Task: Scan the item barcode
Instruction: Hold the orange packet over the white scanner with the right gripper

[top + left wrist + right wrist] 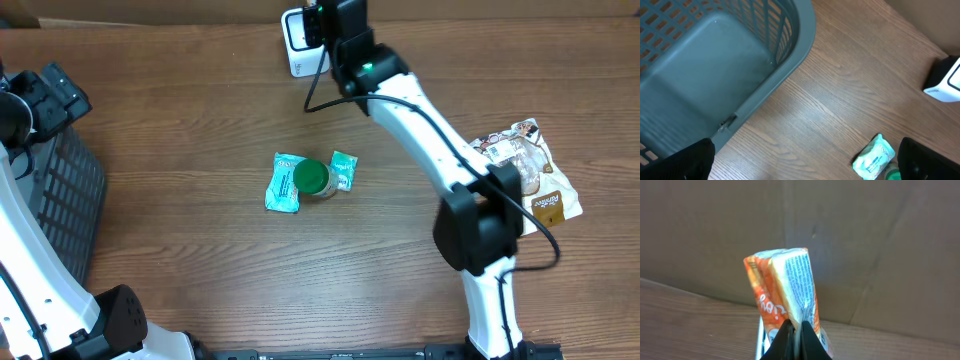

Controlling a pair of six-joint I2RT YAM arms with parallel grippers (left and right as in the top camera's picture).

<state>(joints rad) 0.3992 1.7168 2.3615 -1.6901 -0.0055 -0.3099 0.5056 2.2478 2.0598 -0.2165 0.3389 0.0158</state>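
The orange-and-white packet (785, 287) stood upright, pinched at its lower end by the right gripper (795, 330), whose fingers were closed on it, just by the white scanner (296, 42) at the table's (180, 250) far edge. The left gripper (48, 98) hung spread wide over the grey basket (790, 60), holding nothing.

The brown wooden table (200, 110) is carrying a green-lidded jar (312, 178) near its middle. A teal packet (284, 183) is lying against the jar's left side, and a smaller teal packet (343, 170) against its right. Far left of the jar a grey basket (70, 190) is sitting, behind the jar a white scanner (297, 40) is standing, and far to its right a snack bag is lying.
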